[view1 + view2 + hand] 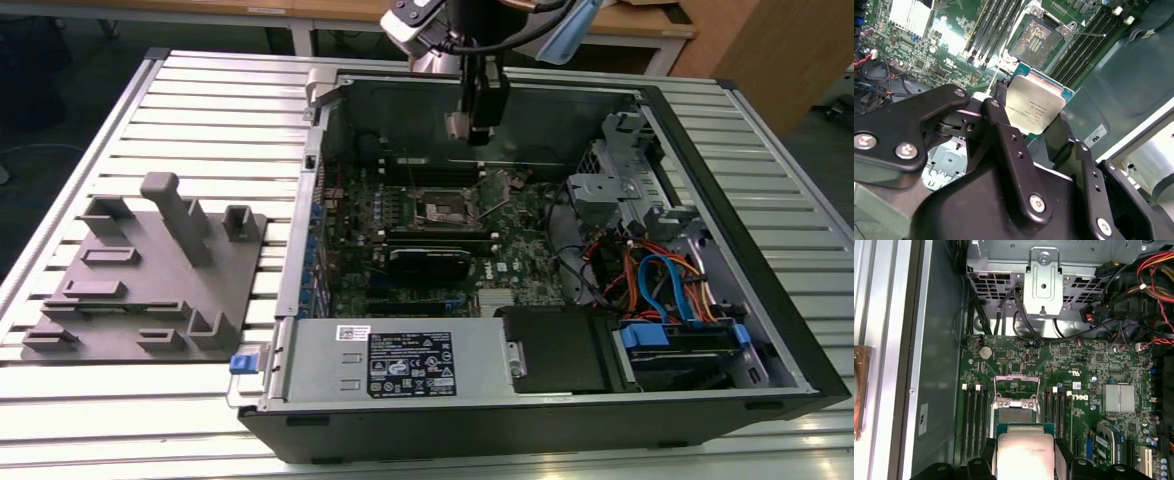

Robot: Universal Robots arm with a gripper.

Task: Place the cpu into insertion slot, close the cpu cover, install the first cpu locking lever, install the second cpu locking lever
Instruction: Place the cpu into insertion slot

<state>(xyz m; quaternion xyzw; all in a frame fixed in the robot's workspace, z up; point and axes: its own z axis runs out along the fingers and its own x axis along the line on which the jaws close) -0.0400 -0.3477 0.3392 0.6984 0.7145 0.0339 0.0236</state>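
We are only beginning: the cpu [1035, 106] is hanging above the motherboard [1089, 365], not yet in the insertion slot [1036, 42]. The slot is lying bare and the cpu cover [1016, 384] is standing open, so seating, closing and locking are all remaining. The gripper [1029, 114] is pinching the chip's edges between widely set fingers.

One small flat square cpu [1035, 107] with a silver-grey metal top, one square dark insertion slot [1037, 38] with a silver rim, one green circuit board [1089, 369], two banks of long narrow black memory slots [977, 415], one finned silver heatsink block [1119, 397], one round silver coin cell [985, 352], one open black computer case [534, 435], one grey moulded fixture plate [127, 318]
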